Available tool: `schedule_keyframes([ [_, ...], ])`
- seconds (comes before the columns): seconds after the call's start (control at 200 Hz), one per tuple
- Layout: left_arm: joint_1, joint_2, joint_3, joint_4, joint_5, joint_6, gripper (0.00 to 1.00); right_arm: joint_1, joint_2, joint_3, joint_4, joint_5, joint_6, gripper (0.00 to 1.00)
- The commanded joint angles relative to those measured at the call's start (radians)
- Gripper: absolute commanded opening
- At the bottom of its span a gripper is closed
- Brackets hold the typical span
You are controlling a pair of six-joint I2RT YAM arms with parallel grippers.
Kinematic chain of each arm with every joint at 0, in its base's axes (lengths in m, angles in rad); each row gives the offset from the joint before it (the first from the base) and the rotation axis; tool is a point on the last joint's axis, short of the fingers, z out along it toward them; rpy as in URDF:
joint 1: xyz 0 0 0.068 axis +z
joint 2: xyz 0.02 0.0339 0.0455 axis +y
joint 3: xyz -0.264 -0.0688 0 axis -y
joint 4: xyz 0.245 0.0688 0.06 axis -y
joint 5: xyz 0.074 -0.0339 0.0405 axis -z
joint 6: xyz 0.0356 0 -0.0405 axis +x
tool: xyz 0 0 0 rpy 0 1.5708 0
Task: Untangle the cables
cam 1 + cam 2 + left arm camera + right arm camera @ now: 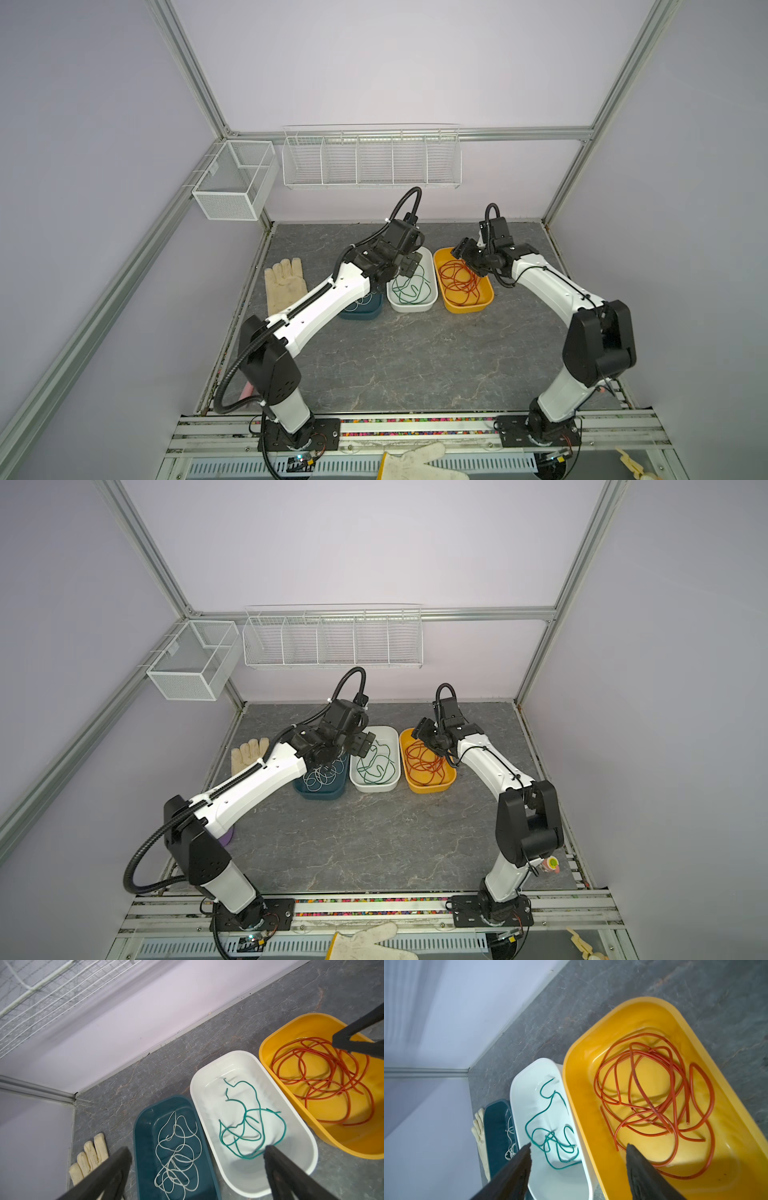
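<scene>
Three trays sit in a row near the counter's [415,365] back edge, one colour each: white cable [176,1153] in teal tray [145,1147], green cable [259,1110] in white tray [249,1172], red-orange cable [652,1108] in yellow tray [737,1157]. Probably kept apart so strands cannot re-knot. Left gripper [196,1150] hovers over the teal and white trays, jaws spread, empty. Right gripper [578,1147] hovers by the yellow tray's rim, likewise spread, empty.

In a top view the left arm [328,301] hides most of the teal tray [365,313] and its white cable [360,303].
</scene>
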Motion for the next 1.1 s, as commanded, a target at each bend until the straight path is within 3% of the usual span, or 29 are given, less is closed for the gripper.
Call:
schedule_keyframes([
  [0.0,-0.002,-0.116,-0.092,0.030,0.018,-0.061,0.99,0.007,-0.105,-0.008,-0.061,0.037,-0.155,0.87],
  [0.035,-0.002,-0.167,-0.138,0.052,0.015,-0.074,0.99,0.008,-0.141,-0.022,-0.063,0.051,-0.196,0.99],
  [0.05,-0.002,-0.190,-0.157,0.064,0.013,-0.078,0.99,0.009,-0.158,-0.030,-0.062,0.058,-0.214,0.91],
  [0.07,-0.001,-0.219,-0.188,0.083,0.006,-0.081,0.99,0.009,-0.181,-0.043,-0.059,0.066,-0.238,0.89],
  [0.235,0.012,-0.453,-0.450,0.244,-0.112,-0.115,0.99,0.006,-0.409,-0.207,0.001,0.232,-0.372,0.89],
  [0.385,0.129,-0.592,-0.615,0.259,-0.094,-0.224,0.99,0.001,-0.589,-0.380,0.079,0.340,-0.503,0.89],
  [0.52,0.239,-0.677,-0.762,0.307,-0.088,-0.283,0.99,0.001,-0.700,-0.533,0.119,0.497,-0.560,0.89],
  [0.71,0.323,-0.721,-0.958,0.478,-0.110,-0.240,0.99,0.000,-0.746,-0.660,0.190,0.703,-0.595,0.89],
  [0.84,0.342,-0.699,-0.981,0.496,-0.090,-0.234,0.99,-0.003,-0.707,-0.660,0.176,0.724,-0.635,0.89],
  [1.094,0.363,-0.723,-1.028,0.564,-0.101,-0.204,0.99,-0.029,-0.787,-0.758,0.278,0.694,-0.638,0.89],
])
